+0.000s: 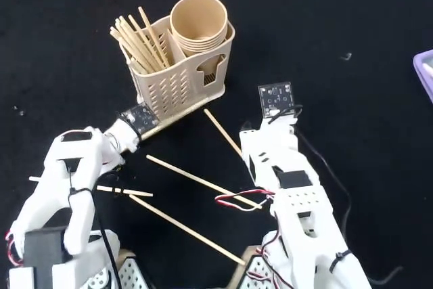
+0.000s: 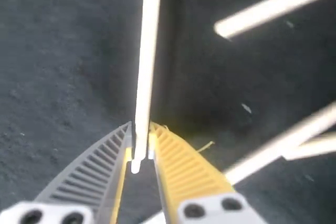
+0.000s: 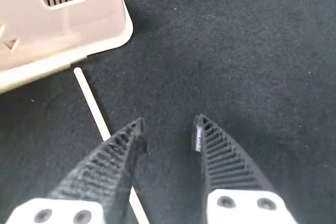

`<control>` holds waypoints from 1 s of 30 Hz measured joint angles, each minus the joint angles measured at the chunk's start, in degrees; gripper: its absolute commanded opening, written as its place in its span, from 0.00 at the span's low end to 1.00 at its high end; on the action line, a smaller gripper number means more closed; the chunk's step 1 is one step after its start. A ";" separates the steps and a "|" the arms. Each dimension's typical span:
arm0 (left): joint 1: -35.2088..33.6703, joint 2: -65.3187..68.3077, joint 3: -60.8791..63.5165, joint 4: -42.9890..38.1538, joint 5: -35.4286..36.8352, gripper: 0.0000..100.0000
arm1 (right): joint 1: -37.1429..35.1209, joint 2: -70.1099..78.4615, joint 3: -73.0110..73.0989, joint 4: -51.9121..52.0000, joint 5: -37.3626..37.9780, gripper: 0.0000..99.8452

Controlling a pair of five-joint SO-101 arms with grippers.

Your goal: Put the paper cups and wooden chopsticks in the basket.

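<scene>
A beige slotted basket (image 1: 179,76) holds several wooden chopsticks (image 1: 139,38) in one compartment and stacked paper cups (image 1: 198,21) in the other. My left gripper (image 2: 140,129) is shut on the end of a chopstick (image 2: 147,51) low over the black table; it appears to be the chopstick (image 1: 177,116) lying along the basket's foot. My right gripper (image 3: 168,127) is open above the cloth near the basket's corner (image 3: 63,35). Another chopstick (image 3: 92,103) lies just beside one of its fingers, with nothing between them.
Three more loose chopsticks (image 1: 203,182), (image 1: 186,229), (image 1: 101,187) lie on the black cloth between the two arms. A purple object (image 1: 425,69) sits at the table's right edge. Both arm bases stand along the near edge.
</scene>
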 measured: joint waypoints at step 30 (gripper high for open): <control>-6.42 -49.32 22.15 24.00 -15.91 0.03 | 0.00 0.00 0.00 -0.35 0.00 0.15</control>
